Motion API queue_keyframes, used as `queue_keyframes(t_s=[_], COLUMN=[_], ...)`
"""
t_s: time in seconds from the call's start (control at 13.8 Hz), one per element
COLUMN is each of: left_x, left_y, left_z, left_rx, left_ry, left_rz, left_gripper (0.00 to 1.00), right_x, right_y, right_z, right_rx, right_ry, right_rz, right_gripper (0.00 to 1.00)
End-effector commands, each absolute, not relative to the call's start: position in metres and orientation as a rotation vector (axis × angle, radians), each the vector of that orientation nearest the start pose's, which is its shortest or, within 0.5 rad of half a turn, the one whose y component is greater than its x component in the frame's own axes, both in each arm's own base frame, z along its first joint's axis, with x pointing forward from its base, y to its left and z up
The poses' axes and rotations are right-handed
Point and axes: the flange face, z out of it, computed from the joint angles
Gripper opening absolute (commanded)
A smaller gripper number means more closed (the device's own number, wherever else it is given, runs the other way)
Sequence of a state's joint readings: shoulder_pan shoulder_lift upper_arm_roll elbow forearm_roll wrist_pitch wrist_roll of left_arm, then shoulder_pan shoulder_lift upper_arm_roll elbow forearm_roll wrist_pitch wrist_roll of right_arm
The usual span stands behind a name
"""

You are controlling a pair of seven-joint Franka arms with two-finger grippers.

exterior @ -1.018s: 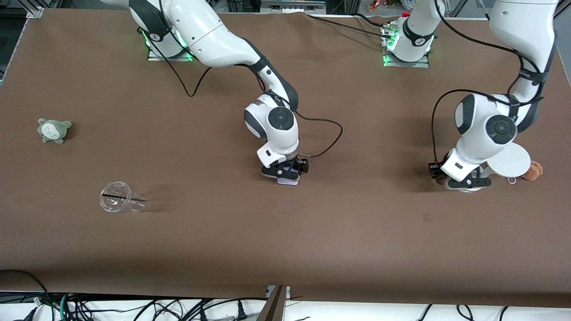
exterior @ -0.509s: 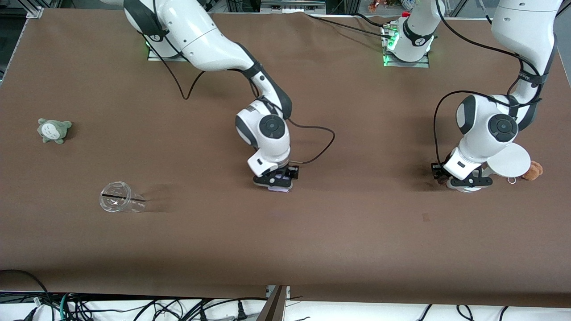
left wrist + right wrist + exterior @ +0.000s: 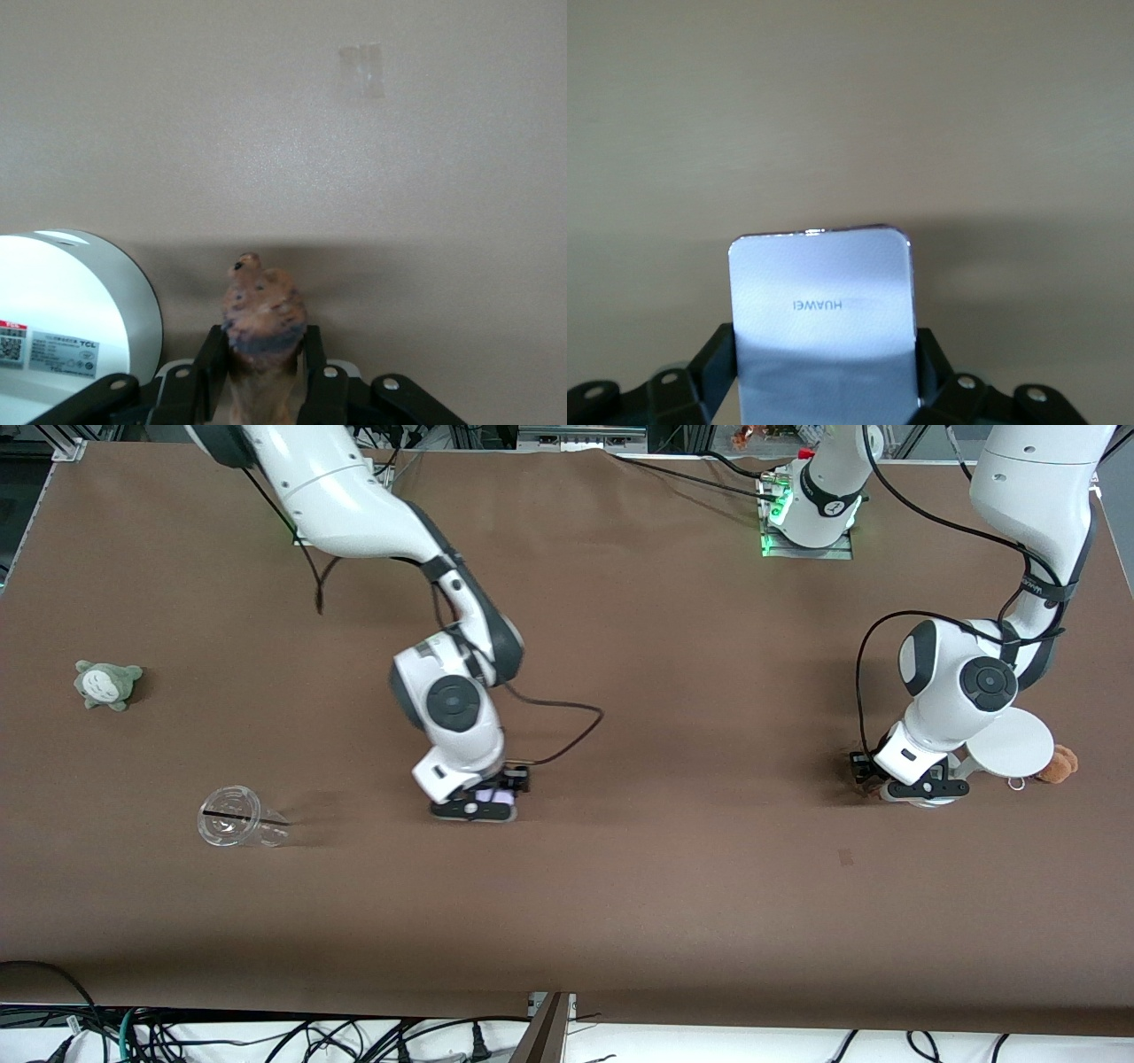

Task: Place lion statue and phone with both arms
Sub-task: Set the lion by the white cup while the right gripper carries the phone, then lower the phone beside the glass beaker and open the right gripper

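The phone (image 3: 822,305), a flat pale lavender slab with rounded corners, is clamped by its edges in my right gripper (image 3: 824,350). That gripper (image 3: 474,808) hangs low over the table's middle, toward the right arm's end, with a bit of the phone (image 3: 496,797) showing under it. The lion statue (image 3: 263,310), a small orange-brown figurine with a darker band, sits pinched in my left gripper (image 3: 263,341). The left gripper (image 3: 921,790) is low over the table beside the white disc stand (image 3: 1010,744); the front view hides the statue.
A clear plastic cup (image 3: 232,828) lies on its side toward the right arm's end, with a grey-green plush (image 3: 108,684) farther from the camera. A tan plush with a metal ring (image 3: 1059,763) lies beside the disc stand (image 3: 71,328). A small tape patch (image 3: 846,856) marks the table.
My right gripper has closed on the phone and carried it toward the right arm's end of the table, toward the cup. The left gripper has stayed almost in place with the statue.
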State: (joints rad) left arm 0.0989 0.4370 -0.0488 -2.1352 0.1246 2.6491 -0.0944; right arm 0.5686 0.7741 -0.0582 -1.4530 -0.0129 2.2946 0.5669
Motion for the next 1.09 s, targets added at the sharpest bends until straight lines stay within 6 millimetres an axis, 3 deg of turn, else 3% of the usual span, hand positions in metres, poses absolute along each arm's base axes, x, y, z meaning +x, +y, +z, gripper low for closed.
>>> queue_keyframes(t_s=[0.0, 0.15, 0.29, 0.44, 0.65, 0.87, 1.02], left_x=[0.595, 0.605, 0.618, 0.627, 0.625, 0.629, 0.631], left_y=[0.022, 0.017, 0.008, 0.0, -0.026, -0.032, -0.031], left_z=[0.226, 0.254, 0.289, 0.324, 0.396, 0.463, 0.504], left_rx=[-3.079, -3.069, -3.069, -3.06, -3.05, -3.081, -3.098], left_ry=[-0.048, -0.042, -0.043, -0.095, -0.082, -0.111, -0.125], left_rz=[-0.178, -0.123, -0.038, 0.023, 0.064, 0.09, 0.097], left_gripper=[1.0, 1.0, 1.0, 1.0, 1.0, 1.0, 1.0], right_x=[0.611, 0.613, 0.617, 0.621, 0.633, 0.64, 0.644], right_y=[0.286, 0.231, 0.206, 0.191, 0.18, 0.166, 0.168], right_z=[0.228, 0.22, 0.221, 0.217, 0.201, 0.18, 0.188], right_rx=[-3.119, -3.122, -3.122, -3.124, -3.111, -3.094, -3.092], right_ry=[-0.005, -0.059, -0.069, -0.032, 0.005, -0.026, -0.041], right_rz=[-0.146, -0.158, -0.144, -0.139, -0.141, -0.169, -0.173], right_gripper=[0.59, 0.59, 0.59, 0.59, 0.59, 0.73, 0.86])
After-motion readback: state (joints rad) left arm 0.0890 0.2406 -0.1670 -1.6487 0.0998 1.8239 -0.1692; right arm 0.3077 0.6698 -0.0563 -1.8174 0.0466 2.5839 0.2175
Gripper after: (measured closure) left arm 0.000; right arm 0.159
